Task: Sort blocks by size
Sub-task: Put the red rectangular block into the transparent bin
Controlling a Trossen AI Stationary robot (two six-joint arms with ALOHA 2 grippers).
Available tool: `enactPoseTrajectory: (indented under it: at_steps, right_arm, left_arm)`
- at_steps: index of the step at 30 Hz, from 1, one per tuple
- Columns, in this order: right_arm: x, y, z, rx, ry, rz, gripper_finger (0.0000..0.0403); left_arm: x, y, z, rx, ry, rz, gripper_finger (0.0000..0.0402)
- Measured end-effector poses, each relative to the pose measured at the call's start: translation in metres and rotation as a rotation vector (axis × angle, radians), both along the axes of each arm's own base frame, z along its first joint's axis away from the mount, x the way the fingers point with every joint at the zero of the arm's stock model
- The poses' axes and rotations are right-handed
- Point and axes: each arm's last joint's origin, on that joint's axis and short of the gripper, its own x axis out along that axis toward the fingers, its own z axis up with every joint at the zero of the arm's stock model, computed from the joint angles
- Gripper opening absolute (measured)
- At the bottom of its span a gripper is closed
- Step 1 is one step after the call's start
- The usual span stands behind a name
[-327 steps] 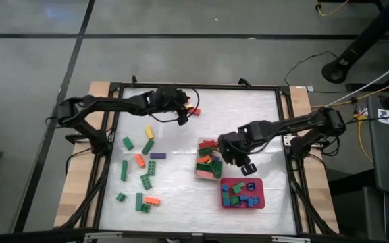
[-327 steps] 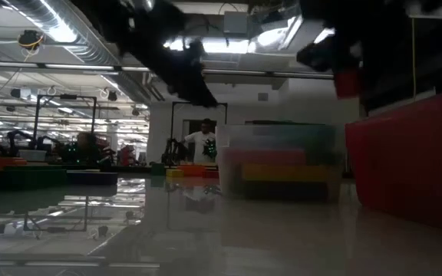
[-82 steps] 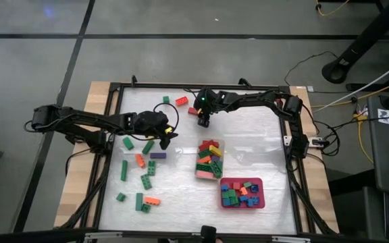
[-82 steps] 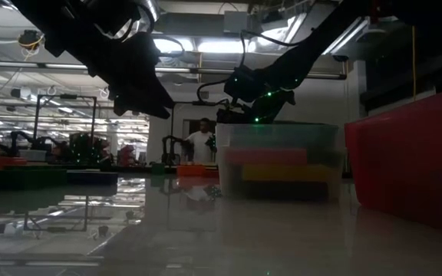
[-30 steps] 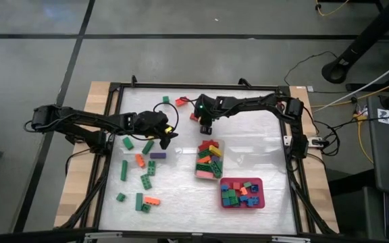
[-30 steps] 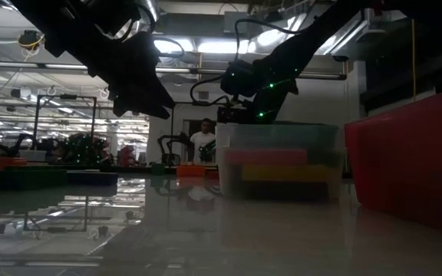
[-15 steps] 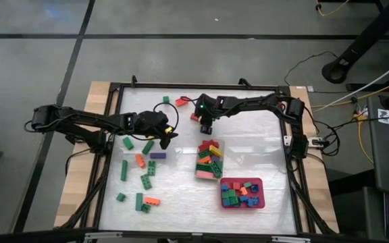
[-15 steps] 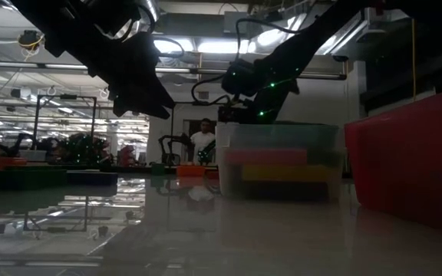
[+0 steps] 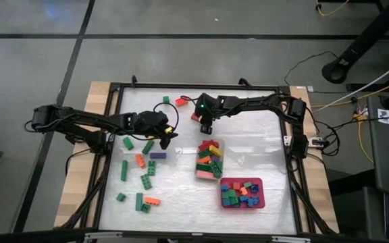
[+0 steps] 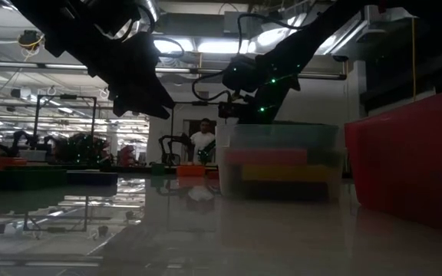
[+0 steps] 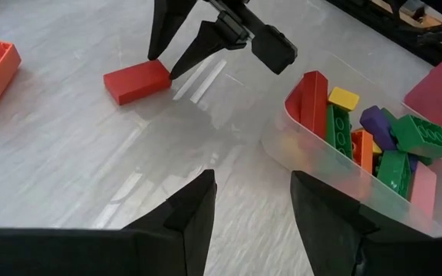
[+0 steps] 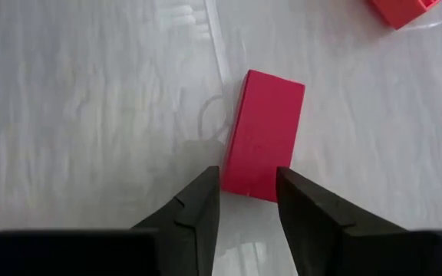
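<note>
Glossy white tabletop (image 9: 248, 128) in a workshop hall, right gripper (image 12: 242, 201) fingertips straddling smooth red block (image 12: 263, 146), slightly parted, left gripper (image 11: 250, 201) spread, empty, clear plastic tub (image 11: 336, 172) of studded blocks (image 11: 374, 142)

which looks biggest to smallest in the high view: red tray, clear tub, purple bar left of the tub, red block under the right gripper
1. Red tray, widest footprint.
2. Clear tub, narrower but about as long; close to the tray.
3. Purple bar, and red block: both tiny, and the right gripper partly covers the block, so I won't rank them.
</note>
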Motion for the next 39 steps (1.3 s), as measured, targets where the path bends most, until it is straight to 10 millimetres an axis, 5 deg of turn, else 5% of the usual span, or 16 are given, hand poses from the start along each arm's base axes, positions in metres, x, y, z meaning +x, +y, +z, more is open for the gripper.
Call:
enactPoseTrajectory:
  at_steps: [10,17,21,27,34,39]
  right_arm:
    - [0.002,0.001,0.000,0.006,-0.015,-0.052,0.0211]
    - [0.007,0.000,-0.019,0.045,-0.001,-0.055,0.0225]
    - [0.007,0.000,-0.020,0.055,-0.003,-0.048,0.0205]
    - [0.010,-0.001,-0.018,0.037,-0.035,-0.032,0.0124]
    - [0.006,0.001,-0.008,0.067,0.037,0.006,0.0124]
    - [0.006,0.003,0.025,0.146,0.173,0.024,0.0124]
  left_arm:
    - [0.000,0.000,0.000,0.000,0.001,0.000,0.0157]
    - [0.000,-0.001,0.000,0.004,0.006,-0.007,0.0157]
    - [0.000,-0.003,0.000,0.005,0.005,-0.018,0.0157]
    - [0.001,-0.010,0.000,0.015,0.008,-0.051,0.0157]
    - [0.002,-0.014,0.000,0.014,0.007,-0.071,0.0157]
    - [0.002,-0.014,0.000,0.025,0.005,-0.077,0.0157]
